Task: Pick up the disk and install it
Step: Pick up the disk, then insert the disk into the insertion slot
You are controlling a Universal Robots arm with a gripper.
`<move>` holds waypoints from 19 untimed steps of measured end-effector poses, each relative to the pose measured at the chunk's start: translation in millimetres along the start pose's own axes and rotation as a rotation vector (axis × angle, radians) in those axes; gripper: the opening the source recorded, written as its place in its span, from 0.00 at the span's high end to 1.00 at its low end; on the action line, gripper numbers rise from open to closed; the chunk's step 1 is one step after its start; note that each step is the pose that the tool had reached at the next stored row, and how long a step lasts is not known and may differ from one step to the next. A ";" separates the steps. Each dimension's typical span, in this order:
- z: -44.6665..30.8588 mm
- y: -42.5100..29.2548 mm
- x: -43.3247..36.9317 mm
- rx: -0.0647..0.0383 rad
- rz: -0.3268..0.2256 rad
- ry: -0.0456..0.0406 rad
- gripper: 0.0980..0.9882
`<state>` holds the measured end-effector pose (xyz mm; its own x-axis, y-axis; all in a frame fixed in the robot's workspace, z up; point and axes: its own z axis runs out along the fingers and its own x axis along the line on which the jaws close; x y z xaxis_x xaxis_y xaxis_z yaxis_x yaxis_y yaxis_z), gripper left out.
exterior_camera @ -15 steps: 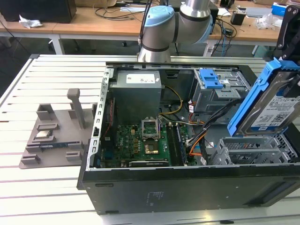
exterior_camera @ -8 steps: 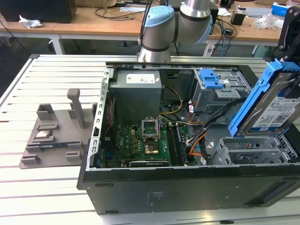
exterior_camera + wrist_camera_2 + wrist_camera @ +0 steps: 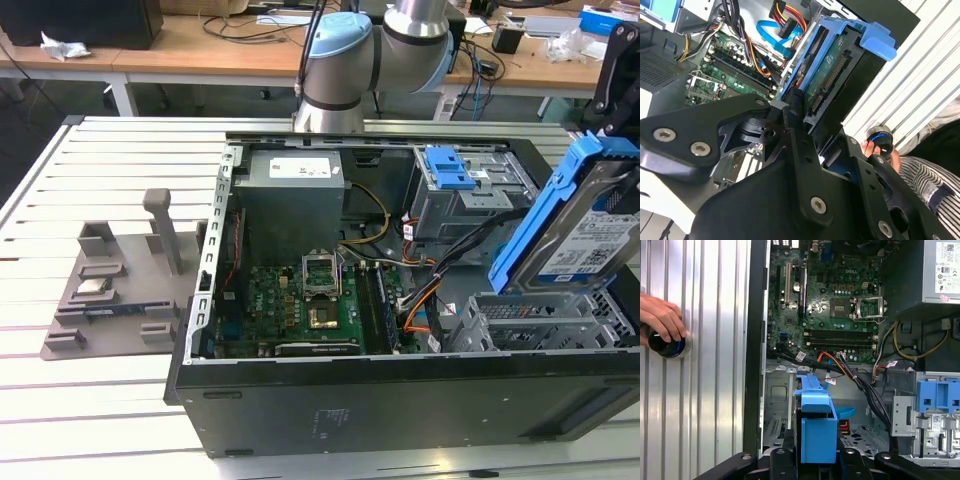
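The gripper (image 3: 815, 461) clamps the disk (image 3: 588, 232), its long axis tilted seven-to-one o'clock in the exterior view, drive cage (image 3: 540, 322) at its six.

One disk (image 3: 600, 235), one open computer case (image 3: 350, 405), one grey rack (image 3: 110, 295), one robot arm (image 3: 345, 60).

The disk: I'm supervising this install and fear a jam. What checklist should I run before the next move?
1. Grip: ok, the tool is shut on the disk.
2. Disk seated: not ok, it hangs tilted above the drive cage.
3. Cables clear of cage: cannot tell.
4. Hand outside the case: ok, it rests on a knob on the table.
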<state>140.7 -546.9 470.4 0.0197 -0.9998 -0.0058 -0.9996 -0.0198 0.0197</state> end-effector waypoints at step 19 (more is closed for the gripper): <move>15.0 0.1 9.1 0.000 0.000 0.0000 0.70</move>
<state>140.4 -555.9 455.4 0.0198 -0.9998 -0.0057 -0.9996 -0.0199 0.0201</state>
